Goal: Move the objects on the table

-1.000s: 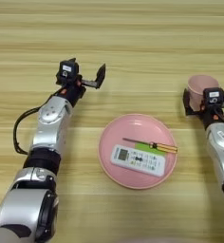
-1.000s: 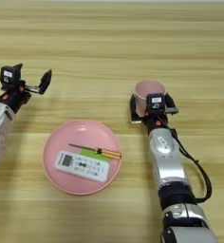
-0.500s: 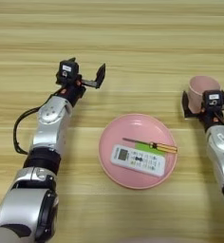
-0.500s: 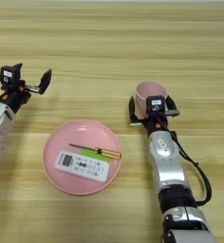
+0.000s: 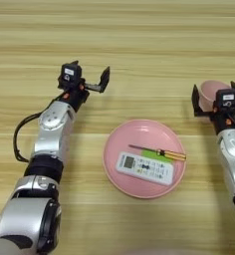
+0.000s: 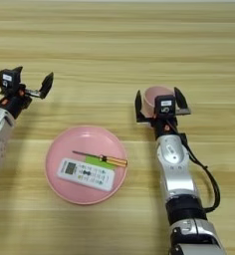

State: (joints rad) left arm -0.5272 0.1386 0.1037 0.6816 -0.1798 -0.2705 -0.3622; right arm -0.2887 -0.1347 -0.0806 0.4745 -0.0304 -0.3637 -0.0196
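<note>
Our right gripper (image 6: 158, 105) bracketed the pink cup (image 6: 155, 97) on the table (image 6: 114, 45), jaws wide and now drawing away; we judged squeezing evenly best (left gripper (image 5: 87, 82) open, empty)

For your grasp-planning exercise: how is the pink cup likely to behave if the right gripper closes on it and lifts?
The pink cup looks thin-walled and empty, so probably light and slightly squeezable. It stands upright between the right gripper's open fingers, so an off-centre squeeze might tip it. Its smooth wall may slip.
</note>
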